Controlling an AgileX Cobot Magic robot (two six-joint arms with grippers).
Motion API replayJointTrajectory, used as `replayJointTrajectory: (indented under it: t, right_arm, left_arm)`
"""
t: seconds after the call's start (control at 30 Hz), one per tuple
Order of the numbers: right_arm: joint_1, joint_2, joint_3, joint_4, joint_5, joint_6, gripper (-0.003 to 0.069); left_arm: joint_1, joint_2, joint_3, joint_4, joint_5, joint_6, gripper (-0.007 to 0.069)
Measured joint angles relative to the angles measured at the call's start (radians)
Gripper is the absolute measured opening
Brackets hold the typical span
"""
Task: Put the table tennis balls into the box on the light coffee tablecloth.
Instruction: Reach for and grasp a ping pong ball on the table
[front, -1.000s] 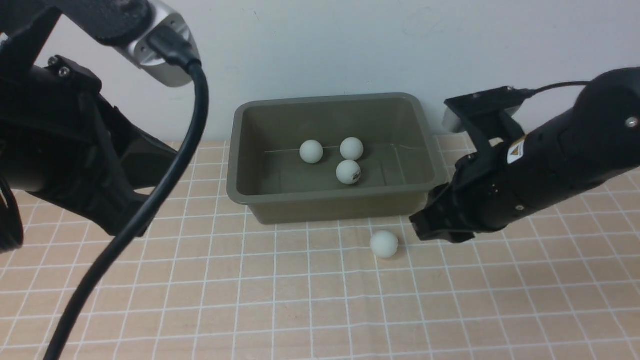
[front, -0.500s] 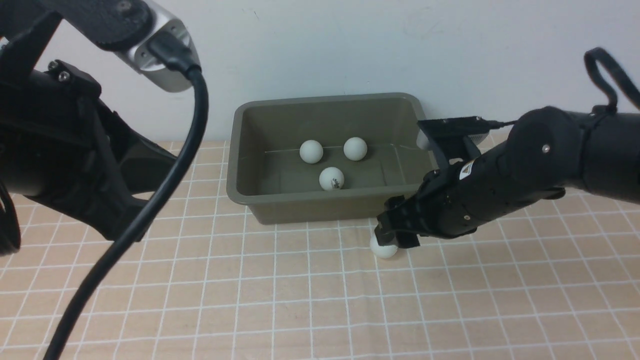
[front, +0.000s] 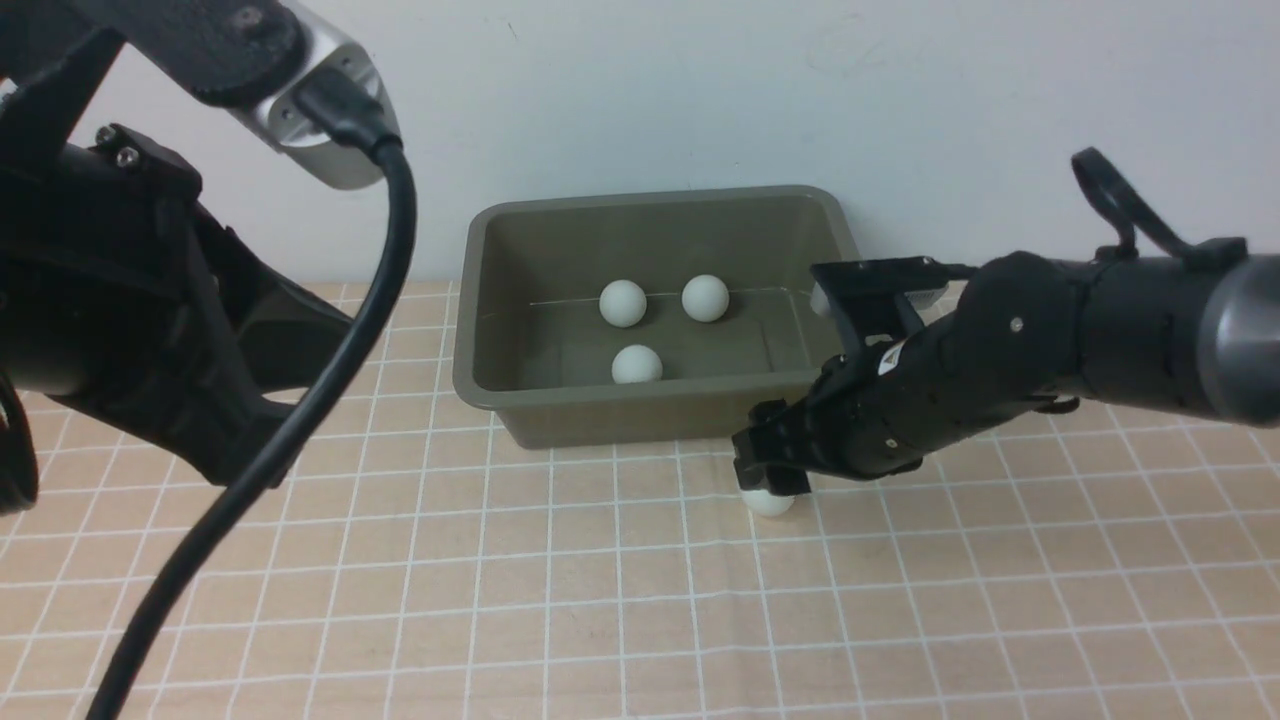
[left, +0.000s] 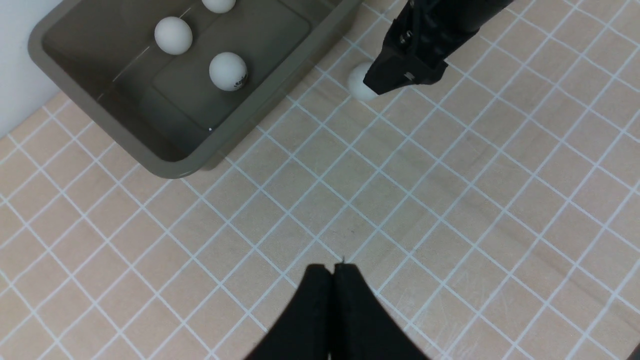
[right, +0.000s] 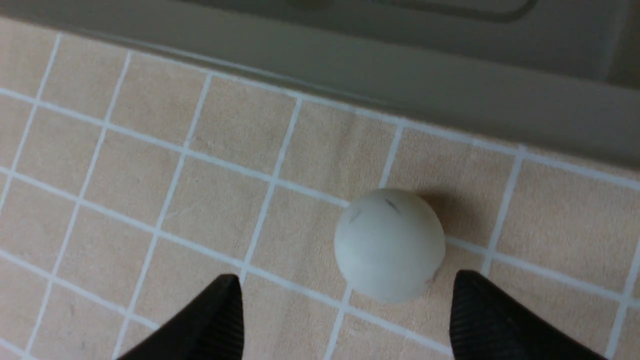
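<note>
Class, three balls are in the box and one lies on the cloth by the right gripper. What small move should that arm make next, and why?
Probably ease the right gripper a little further onto the last ball before closing. Its jaws are open but only just reach the ball's sides, and the ball sits nearer one jaw, resting on the cloth just outside the box.

Wall (front: 900, 90) ahead of me: plain, off-white, a few faint marks. Light: soft and even, shadows short.
</note>
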Motion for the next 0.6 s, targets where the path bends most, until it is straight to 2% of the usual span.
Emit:
replayJointTrajectory:
  t: [0.43, 0.6]
  right_arm:
    - [0.0, 0.123, -0.073, -0.12, 0.031, 0.061, 0.05]
    - [0.0, 0.142, -0.073, -0.129, 0.016, 0.075, 0.0501]
  left_arm:
    - [0.0, 0.0, 0.0, -0.001, 0.007, 0.0, -0.0069]
    - [0.0, 0.0, 0.0, -0.002, 0.009, 0.0, -0.0069]
